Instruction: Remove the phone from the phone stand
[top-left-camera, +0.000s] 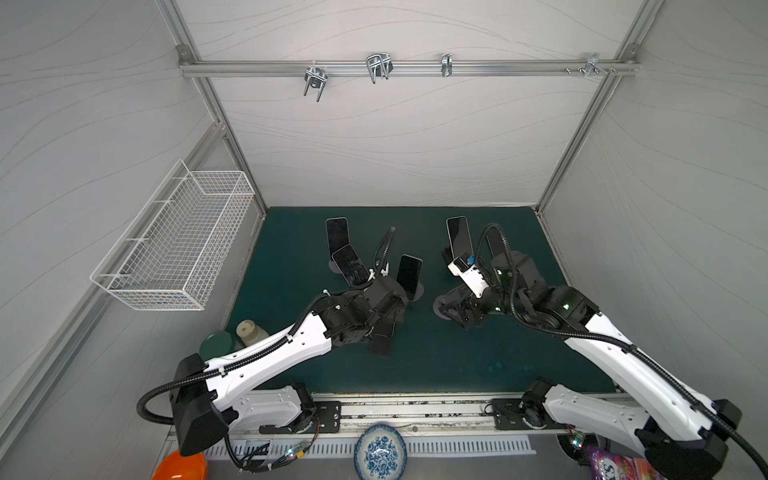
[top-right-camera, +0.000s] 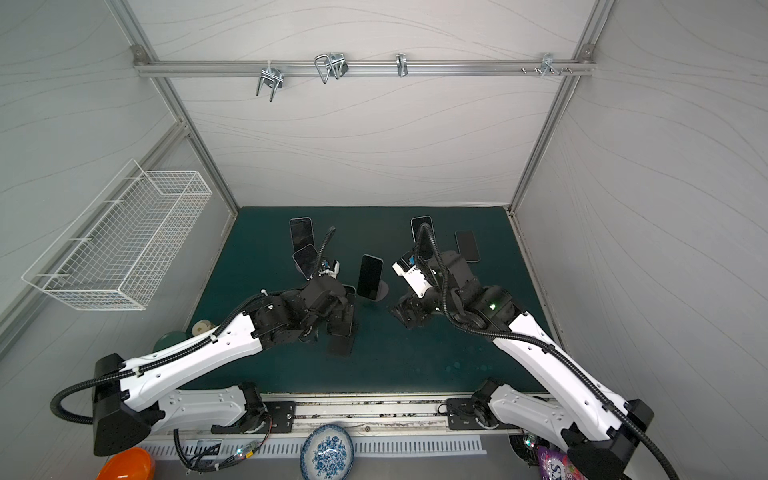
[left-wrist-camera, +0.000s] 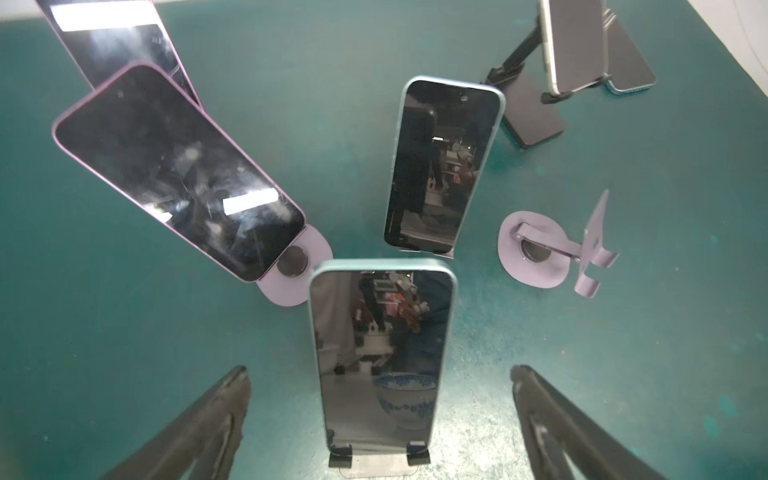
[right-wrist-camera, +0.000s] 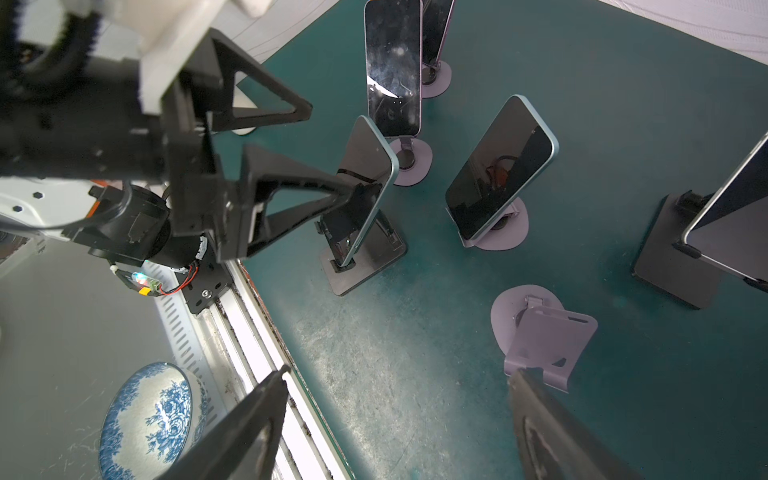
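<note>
Nearest, in the left wrist view: left gripper, spread as wide as it looks able to go, gripping nothing. Straddles the phone, with a clear gap to either long edge in that view.

Phone: nearly upright, leaning back a little on the black stand, caught at the foot by two small lips. Runs lengthwise up and away from the wrist, narrow width across the opening. Calls, most likely, for closing on the two long edges, then lifting along that long axis to clear the lips.

Further off: right gripper, likewise parted and empty, hovering beside a bare lilac stand, well apart from the phone. Left arm's job, by the look of it.

Beyond, on the green mat: another phone, upright just behind.
</note>
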